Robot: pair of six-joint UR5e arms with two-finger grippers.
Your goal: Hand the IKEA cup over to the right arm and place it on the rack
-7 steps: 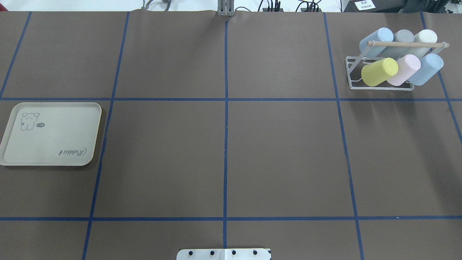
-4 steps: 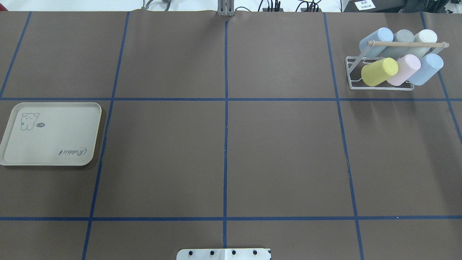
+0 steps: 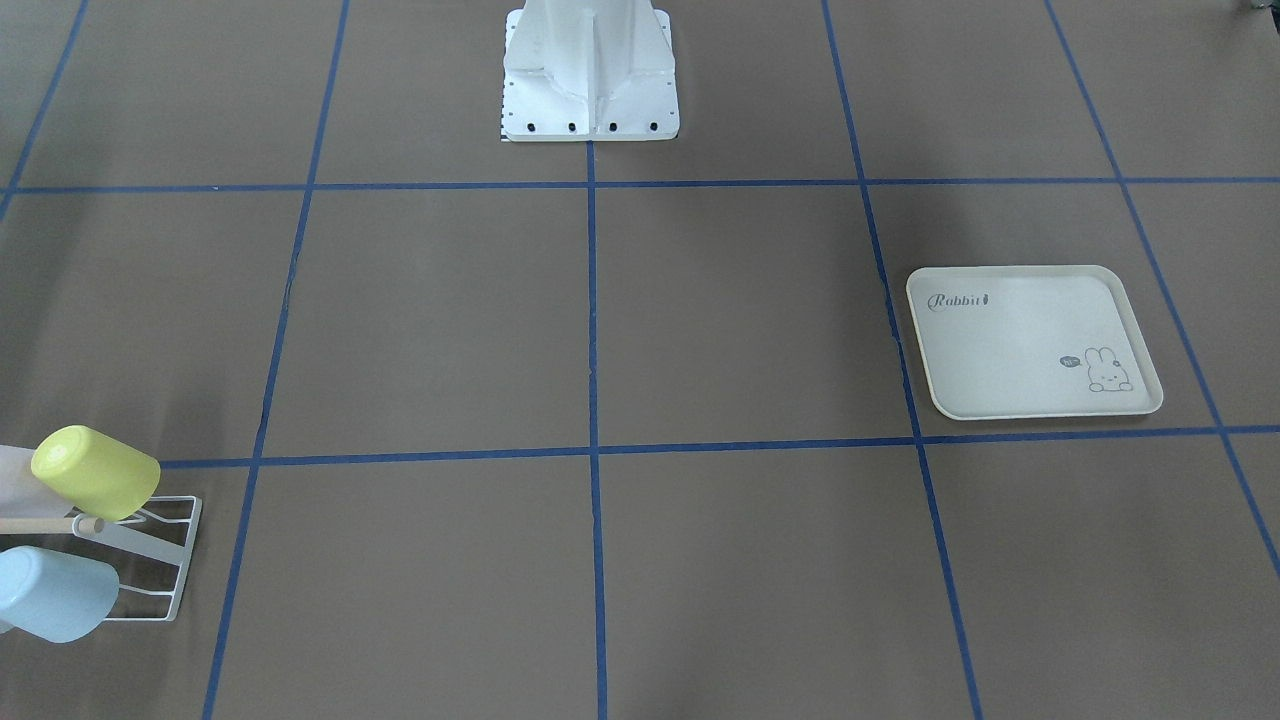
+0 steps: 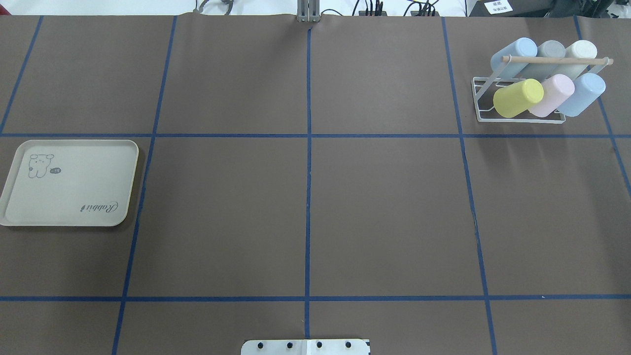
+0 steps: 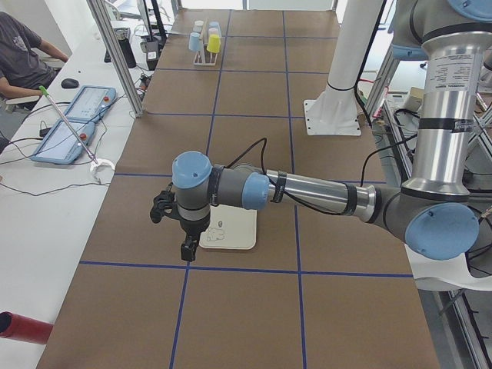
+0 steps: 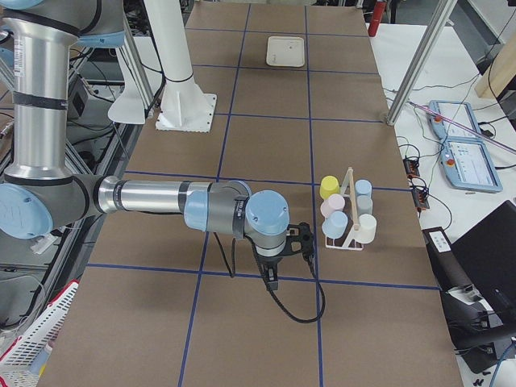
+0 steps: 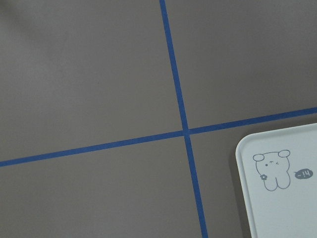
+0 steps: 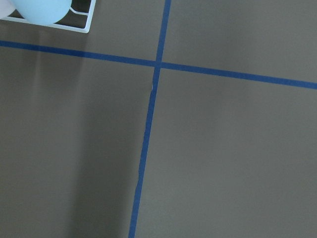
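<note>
My left gripper [image 5: 187, 250] hangs over the brown table [image 4: 384, 212] by the rabbit tray [image 4: 69, 197] and my right gripper [image 6: 270, 278] hangs near the rack [image 4: 477, 96], but I cannot tell if they are spread or pressed together, and all six cups [image 4: 517, 97] sit tipped on the rack

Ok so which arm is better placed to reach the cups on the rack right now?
Right. The right gripper hangs near the rack, and its wrist camera catches a rack corner and a light blue cup. The left gripper hangs by the rabbit tray, far from the rack.
</note>
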